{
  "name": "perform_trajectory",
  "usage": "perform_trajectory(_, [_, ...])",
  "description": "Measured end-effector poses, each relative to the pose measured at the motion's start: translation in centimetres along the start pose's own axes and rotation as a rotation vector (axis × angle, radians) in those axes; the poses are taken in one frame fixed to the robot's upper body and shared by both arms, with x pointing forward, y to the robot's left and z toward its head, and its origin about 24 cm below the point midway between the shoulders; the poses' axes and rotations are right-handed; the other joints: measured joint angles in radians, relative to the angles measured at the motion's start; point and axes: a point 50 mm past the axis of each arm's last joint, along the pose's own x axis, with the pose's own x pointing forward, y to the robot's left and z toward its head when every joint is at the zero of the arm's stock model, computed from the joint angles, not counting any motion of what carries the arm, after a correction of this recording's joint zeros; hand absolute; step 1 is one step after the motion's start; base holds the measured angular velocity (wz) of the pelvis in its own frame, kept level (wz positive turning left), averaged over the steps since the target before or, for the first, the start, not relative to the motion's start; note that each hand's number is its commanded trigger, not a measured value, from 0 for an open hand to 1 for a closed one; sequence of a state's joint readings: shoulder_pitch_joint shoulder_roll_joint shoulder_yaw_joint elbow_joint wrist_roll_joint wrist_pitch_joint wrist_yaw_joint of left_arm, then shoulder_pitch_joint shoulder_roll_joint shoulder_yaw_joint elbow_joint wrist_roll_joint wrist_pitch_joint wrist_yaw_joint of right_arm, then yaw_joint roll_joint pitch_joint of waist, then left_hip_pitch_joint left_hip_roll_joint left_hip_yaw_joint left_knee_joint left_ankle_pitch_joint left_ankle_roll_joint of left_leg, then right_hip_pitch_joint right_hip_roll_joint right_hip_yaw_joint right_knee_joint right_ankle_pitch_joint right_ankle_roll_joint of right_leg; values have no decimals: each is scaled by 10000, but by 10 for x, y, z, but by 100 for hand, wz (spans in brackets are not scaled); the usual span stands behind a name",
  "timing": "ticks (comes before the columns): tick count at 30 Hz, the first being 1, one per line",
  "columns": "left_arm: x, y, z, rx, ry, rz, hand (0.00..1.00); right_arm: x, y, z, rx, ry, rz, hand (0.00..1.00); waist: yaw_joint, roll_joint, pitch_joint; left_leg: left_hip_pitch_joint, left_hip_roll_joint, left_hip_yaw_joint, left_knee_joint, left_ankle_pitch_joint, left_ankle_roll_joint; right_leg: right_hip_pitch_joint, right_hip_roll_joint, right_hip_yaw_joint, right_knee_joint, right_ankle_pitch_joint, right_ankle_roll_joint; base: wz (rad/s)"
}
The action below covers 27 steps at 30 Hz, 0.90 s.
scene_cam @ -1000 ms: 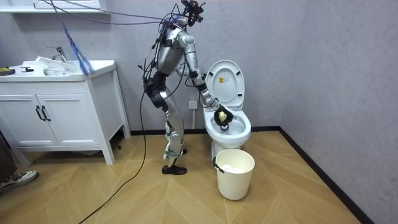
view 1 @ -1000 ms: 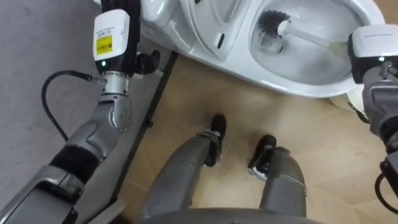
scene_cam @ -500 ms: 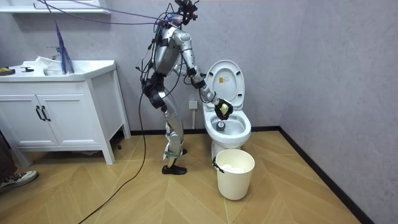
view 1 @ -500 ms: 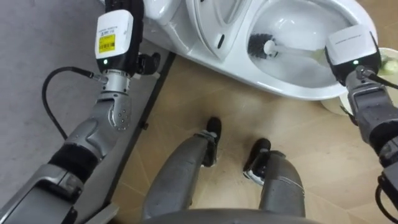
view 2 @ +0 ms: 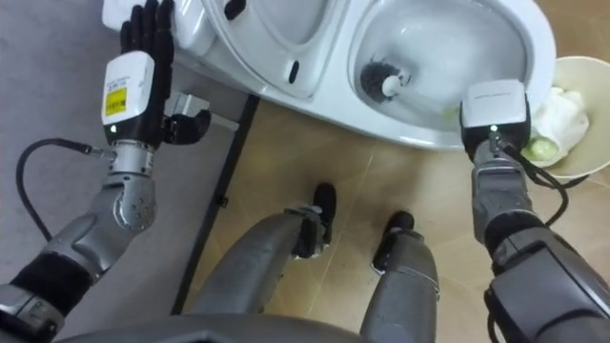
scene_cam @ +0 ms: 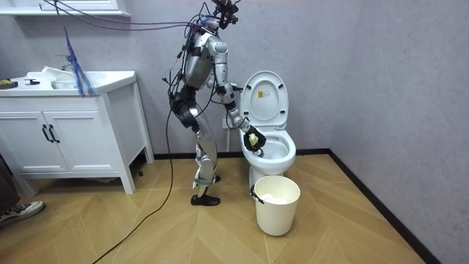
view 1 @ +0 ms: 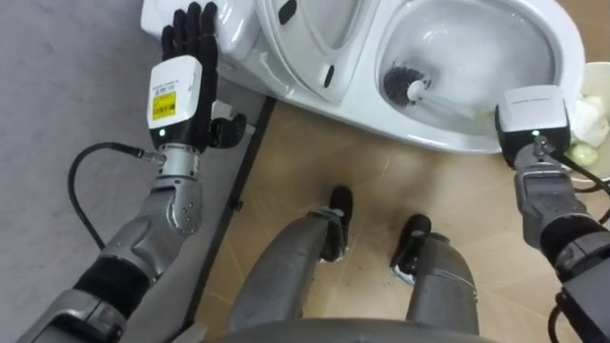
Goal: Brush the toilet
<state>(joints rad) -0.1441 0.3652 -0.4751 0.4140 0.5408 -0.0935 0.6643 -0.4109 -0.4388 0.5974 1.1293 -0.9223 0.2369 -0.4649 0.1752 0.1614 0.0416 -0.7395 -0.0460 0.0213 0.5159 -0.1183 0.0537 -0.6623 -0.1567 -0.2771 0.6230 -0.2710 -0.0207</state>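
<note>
The white toilet bowl (view 1: 448,143) lies open below me, its lid (scene_cam: 265,95) raised. A toilet brush (view 1: 400,84) with a dark head rests low in the bowl, and its pale handle runs right to my right hand (view 1: 532,114). That hand hangs over the bowl's near right rim and is shut on the handle's greenish grip. My left hand (view 1: 181,81) is held up beside the toilet's tank (view 1: 233,29) with its fingers straight and holds nothing. In the room view I stand at the toilet's left side, leaning over it.
A white waste bin (view 1: 596,124) with paper in it stands on the wooden floor right of the bowl, close to my right arm. A grey wall and dark skirting (view 1: 238,191) run along my left. A white vanity (scene_cam: 73,132) stands further off.
My right hand has drawn back toward the bowl's near rim, sweeping the brush head across the bowl and lower. The eye view has shifted, so more of my left hand shows.
</note>
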Motion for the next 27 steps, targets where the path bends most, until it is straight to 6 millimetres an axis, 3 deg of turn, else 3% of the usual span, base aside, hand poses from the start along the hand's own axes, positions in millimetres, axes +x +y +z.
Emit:
perform_trajectory(5, [0,-4,4,52,-257,-319,0,-2,8,-21,444,477,403,100,170,-35,40,-68,-48,40,116,-16,-4,-223,-197,51,399,-172,-11,4])
perform_trajectory(9, [9,4,12,28,-628,181,0,13,-14,-44,825,941,-81,100,372,-299,175,-858,-85,204,551,-22,6,-1226,-434,286,1153,-272,-99,-3])
perform_trajectory(12, [14,11,17,-6,-931,568,0,20,-29,-58,787,1192,-462,100,381,-375,181,-1481,-213,214,1017,-48,40,-1883,-704,271,1808,-455,-163,11])
perform_trajectory(15, [20,16,18,259,-1113,797,0,27,-43,-59,668,1085,-841,100,342,-577,224,-1885,-327,266,1653,-247,54,-2345,-891,426,2557,-725,-182,7])
perform_trajectory(19, [28,22,21,464,-1250,1042,0,34,-62,-57,838,1002,-1844,100,267,-751,195,-2363,-352,230,2224,-334,63,-2772,-868,540,3079,-842,-160,5])
perform_trajectory(27, [22,18,17,882,-1144,830,0,33,-61,-55,553,932,-2093,100,340,-739,184,-2454,-360,217,2504,-451,120,-2790,-863,560,3261,-833,-89,-3])
